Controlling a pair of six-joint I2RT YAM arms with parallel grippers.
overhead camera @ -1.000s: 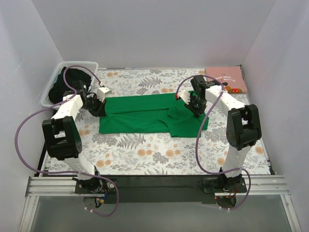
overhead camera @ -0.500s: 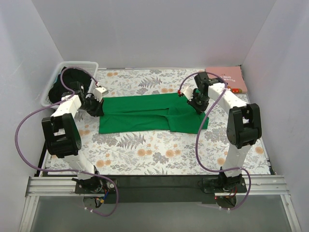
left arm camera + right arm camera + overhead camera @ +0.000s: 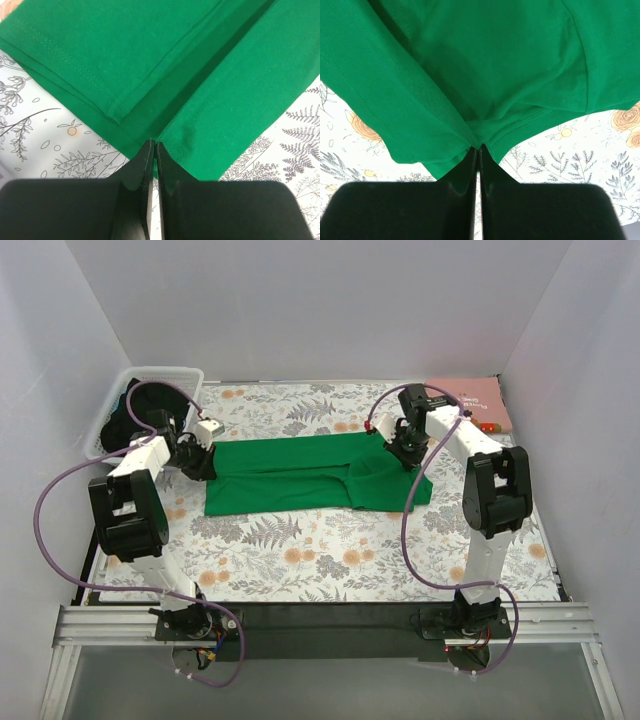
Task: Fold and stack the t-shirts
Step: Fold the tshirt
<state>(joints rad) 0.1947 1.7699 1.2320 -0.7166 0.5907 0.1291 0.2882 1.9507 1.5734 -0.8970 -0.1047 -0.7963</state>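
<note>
Green tee (image 3: 300,475) lies mid table cloth (image 3: 300,550), stretched left-right as a long band, doubled lengthwise, wider and rumpled at the right end. Left gripper (image 3: 154,145) is pinched tight on the tee's left end, jaws together w/ only a thin bit of hem btwn them. Right gripper (image 3: 477,148) is likewise closed narrow on a bunched edge at the tee's far-right corner. Step in hand, prob.: both ends held, so tension the band, then lay the held long edge down along it and let go. To do it well: lower both pinches evenly, hold enough tension that the layers don't slide apart, travel low, line up the long edges before letting go. Grips are shallow, right at the edge, so a jerk could slip the cloth out. Room: plenty of open table cloth on the near side. Far left, the basket (image 3: 150,373) sits close by the left arm. Pink tee (image 3: 470,400) lies folded in the far-right corner, near the right gripper, so don't drag green across it.
</note>
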